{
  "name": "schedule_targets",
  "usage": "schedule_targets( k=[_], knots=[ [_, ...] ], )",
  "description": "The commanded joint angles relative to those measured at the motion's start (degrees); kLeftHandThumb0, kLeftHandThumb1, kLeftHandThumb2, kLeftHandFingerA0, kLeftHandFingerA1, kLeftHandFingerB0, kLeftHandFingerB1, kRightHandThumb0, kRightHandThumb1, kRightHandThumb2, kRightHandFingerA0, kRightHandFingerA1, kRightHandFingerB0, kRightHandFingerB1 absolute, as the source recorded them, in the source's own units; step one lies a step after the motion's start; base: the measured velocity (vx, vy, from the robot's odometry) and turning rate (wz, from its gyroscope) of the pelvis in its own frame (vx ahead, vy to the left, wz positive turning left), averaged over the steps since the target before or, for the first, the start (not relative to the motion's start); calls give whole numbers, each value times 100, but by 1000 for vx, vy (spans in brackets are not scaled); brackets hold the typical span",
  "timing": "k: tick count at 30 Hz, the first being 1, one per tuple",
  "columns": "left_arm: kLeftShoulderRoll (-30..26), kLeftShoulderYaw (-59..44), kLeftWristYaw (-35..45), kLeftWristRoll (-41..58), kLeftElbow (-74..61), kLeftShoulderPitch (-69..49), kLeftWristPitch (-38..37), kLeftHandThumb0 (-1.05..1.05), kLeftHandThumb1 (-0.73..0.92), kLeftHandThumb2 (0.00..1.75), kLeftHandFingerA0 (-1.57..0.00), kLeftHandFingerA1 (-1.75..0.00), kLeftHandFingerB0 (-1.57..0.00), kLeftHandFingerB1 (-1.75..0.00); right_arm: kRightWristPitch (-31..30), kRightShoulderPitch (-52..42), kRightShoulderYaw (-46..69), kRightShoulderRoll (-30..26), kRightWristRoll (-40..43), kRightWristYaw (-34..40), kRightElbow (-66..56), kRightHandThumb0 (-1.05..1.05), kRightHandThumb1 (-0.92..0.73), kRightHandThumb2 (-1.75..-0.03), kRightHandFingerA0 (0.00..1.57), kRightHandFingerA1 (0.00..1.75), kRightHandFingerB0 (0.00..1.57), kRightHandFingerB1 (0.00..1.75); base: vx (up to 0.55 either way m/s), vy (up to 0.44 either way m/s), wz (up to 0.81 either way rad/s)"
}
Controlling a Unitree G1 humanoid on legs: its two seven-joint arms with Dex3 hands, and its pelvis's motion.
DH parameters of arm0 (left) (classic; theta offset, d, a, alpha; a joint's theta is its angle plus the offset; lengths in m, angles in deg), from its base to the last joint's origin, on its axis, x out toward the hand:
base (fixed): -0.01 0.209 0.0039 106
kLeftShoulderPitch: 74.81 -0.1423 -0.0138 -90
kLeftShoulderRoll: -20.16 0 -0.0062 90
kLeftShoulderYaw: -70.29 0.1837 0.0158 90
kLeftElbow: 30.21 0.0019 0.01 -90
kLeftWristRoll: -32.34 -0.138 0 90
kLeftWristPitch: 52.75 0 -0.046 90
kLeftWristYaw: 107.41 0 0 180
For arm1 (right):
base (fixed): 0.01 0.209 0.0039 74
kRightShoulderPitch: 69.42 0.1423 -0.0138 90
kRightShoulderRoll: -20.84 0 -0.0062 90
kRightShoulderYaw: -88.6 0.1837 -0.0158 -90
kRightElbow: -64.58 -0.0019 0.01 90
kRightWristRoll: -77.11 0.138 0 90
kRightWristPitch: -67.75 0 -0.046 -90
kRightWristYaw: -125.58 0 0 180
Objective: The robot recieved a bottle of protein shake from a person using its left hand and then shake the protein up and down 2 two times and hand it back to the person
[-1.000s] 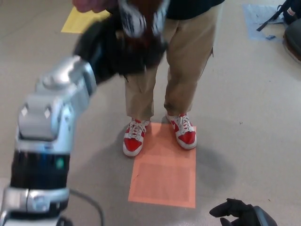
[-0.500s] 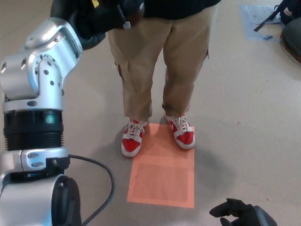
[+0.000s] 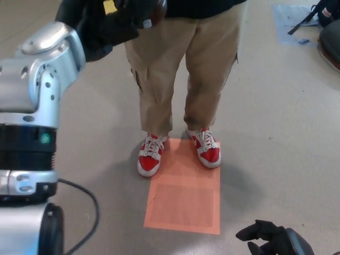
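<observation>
My left hand point(image 3: 109, 21) is raised to the top edge of the head view, fingers opened to let go of the protein shake bottle point(image 3: 151, 11). Only the bottle's dark lower end with a bit of white label shows; the rest is cut off by the frame. The silver left forearm point(image 3: 37, 101) fills the left side. A person point(image 3: 183, 64) in tan trousers and red-and-white shoes stands facing me. My right hand point(image 3: 271, 238) hangs low at the bottom right, fingers apart, holding nothing.
An orange rectangle point(image 3: 185, 196) is taped on the grey floor under the person's feet. A yellow patch point(image 3: 109, 6) lies behind my left hand. Blue tape and dark gear point(image 3: 329, 37) sit at the top right.
My left arm has shifted a little up and leftward with the bottle since a second ago. Since half a second ago it has barely shifted. The right hand stays put.
</observation>
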Motion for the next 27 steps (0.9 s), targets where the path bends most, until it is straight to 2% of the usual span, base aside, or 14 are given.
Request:
schedule_targets(
  k=[1,5,6,8,9,10,11,12,15,16,24,25,26,27],
  knots=[
    [-665,488,1364,66,-186,-359,-236,-94,57,94,0,0,0,0,-59,253,108,-57,142,-150,35,-24,-74,-76,94,60,79,62,0,0,0],
    [-977,842,1386,-203,-493,-757,-521,-94,76,109,-1,-18,-7,-14,-41,302,60,-83,77,-88,24,-24,-75,-74,95,59,79,61,0,0,0],
    [-1033,981,1277,-333,-644,-909,-534,-83,92,72,-4,-25,-6,-24,-31,293,79,-81,103,-111,28,-24,-74,-74,94,59,80,62,0,0,0],
    [-1188,1458,894,-928,-929,-1560,-1066,-83,91,81,-8,-29,-10,-23,-39,284,103,-79,133,-152,33,-25,-74,-75,93,60,80,61,0,0,0],
    [-1155,1536,687,-1105,-863,-1876,-1536,-81,87,117,-8,-44,-10,-36,-46,286,111,-69,134,-141,42,-25,-74,-76,92,60,79,61,0,0,0],
    [-1144,1604,481,-1296,-762,-2048,-1903,-34,55,113,-3,-47,-1,-46,-66,327,124,-64,144,-155,42,-27,-75,-76,90,58,77,59,0,0,0],
    [-1156,1677,288,-1497,-661,-2139,-2194,-34,55,113,-3,-47,-1,-46,-94,388,140,-63,158,-183,36,-27,-75,-76,90,58,77,59,0,0,0],
    [-1165,1704,218,-1564,-619,-2234,-2297,-76,92,77,-29,-37,-17,-30,-110,390,135,-64,152,-185,35,-27,-77,-73,89,57,75,57,0,0,0],
    [-1150,1827,-450,-2038,373,-2721,-3528,-55,86,66,-46,-39,-25,-30,-208,622,143,-104,125,-167,61,-30,-80,-69,85,55,75,50,0,0,0],
    [-1124,1909,-751,-2195,735,-2869,-3847,-24,69,60,-57,-42,-31,-33,-285,677,108,-131,74,-146,65,-32,-81,-65,73,52,64,43,0,0,0],
    [-1364,2917,-2147,-3289,2535,-3259,-5108,-19,62,58,-55,-42,-29,-32,-751,882,-215,-245,-322,55,85,-28,-84,-65,69,94,58,40,0,0,0],
    [-1435,3170,-2480,-3553,2750,-3283,-5275,-28,59,57,-53,-42,-27,-32,-1000,948,-270,-226,-399,157,109,-31,-84,-64,69,86,57,38,0,0,0],
    [-1457,3293,-2622,-3651,2874,-3286,-5364,-24,41,88,-42,-60,-13,-47,-1135,981,-295,-218,-430,212,122,-32,-84,-64,65,61,55,39,0,0,0],
    [-1439,3344,-2688,-3667,2965,-3292,-5413,-36,57,58,-51,-42,-25,-32,-1238,1004,-318,-218,-460,255,129,-33,-83,-64,61,51,54,39,0,0,0]
  ],
)
